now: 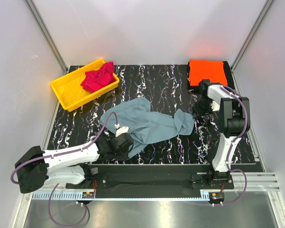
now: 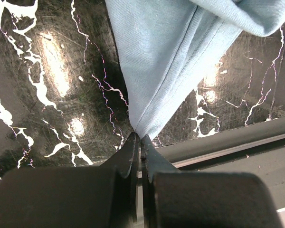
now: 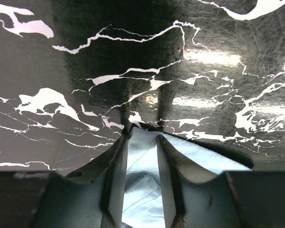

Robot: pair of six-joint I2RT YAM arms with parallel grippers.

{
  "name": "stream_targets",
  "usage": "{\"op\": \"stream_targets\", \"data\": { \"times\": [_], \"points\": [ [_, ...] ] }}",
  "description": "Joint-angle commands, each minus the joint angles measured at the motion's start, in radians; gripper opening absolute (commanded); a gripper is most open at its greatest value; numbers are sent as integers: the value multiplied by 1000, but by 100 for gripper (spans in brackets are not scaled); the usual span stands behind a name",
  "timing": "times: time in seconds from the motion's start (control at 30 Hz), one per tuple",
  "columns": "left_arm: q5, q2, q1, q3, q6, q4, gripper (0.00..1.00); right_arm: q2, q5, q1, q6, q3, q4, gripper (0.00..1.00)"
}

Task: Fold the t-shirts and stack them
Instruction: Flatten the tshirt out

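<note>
The grey-blue shirt (image 1: 147, 124) lies crumpled in the middle of the tabletop (image 1: 171, 90). It is bunched up, not flat. The left pincer (image 2: 140, 137) is squeezed tight on a thin corner of it, right at a seam, at the near edge. The right pincer (image 3: 142, 138) is closing on a thicker bunch of the same shirt at its right end, with cloth filling the gap between its two sides.

I think the job now is to make this shirt flat, so it can be folded.

To do it well, the two arms should pull away from each other, slowly and gently, until the cloth goes smooth. Both should hold the shirt low, just above the tabletop, so it lies down without new wrinkles. The left grip is on only a tiny bit of cloth, so a hard tug could make it slip out.

The orange shirt (image 1: 206, 71) sits folded at the far right corner, near the right arm. The pull should not knock it. The crimson shirt (image 1: 97, 78) waits in the yellow bin (image 1: 73, 95) at the far left.
</note>
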Motion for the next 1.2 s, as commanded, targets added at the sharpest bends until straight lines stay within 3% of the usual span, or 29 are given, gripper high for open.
{"op": "stream_targets", "data": {
  "times": [0.0, 0.03, 0.07, 0.1, 0.23, 0.33, 0.37, 0.47, 0.5, 0.63, 0.73, 0.9, 1.03, 1.17],
  "points": [
    [-31, -21, -5, 23, 18, 8, 0, 10, 52, -8, 29, -22, -26, 35],
    [-31, -23, -5, 29, 20, 8, 0, 5, 58, -10, 23, -25, -26, 31],
    [-31, -25, -5, 32, 23, 5, 0, -1, 68, -13, 9, -26, -26, 12],
    [-33, -29, -5, 34, 26, 5, 0, -6, 76, -14, -2, -26, -26, 0],
    [-71, -49, -5, 92, 70, -53, 0, -82, 174, -17, -101, -5, -9, 0],
    [-167, -63, -5, 214, 154, -143, 0, -209, 231, -20, -236, 30, 22, 0],
    [-260, -60, -3, 265, 183, -177, 0, -248, 242, -20, -305, 46, 22, 0],
    [-477, -38, -2, 533, 353, -280, 0, -424, 272, -22, -435, 147, 25, 0],
    [-532, -23, -2, 681, 409, -289, 0, -467, 274, -20, -472, 182, 23, 0],
    [-830, 8, 7, 1027, 661, -303, 0, -675, 299, -22, -632, 392, 25, 0],
    [-911, 26, 12, 1235, 794, -285, 0, -806, 337, -22, -724, 481, 19, 0],
    [-838, -41, 12, 1364, 820, -266, 0, -1022, 359, -20, -801, 544, 19, 0],
    [-696, -139, 10, 1339, 774, -251, 0, -1092, 299, -20, -806, 599, -26, 0],
    [-668, -224, 12, 1251, 845, -155, 0, -1092, 265, -22, -818, 639, -73, 0]
  ]
}}
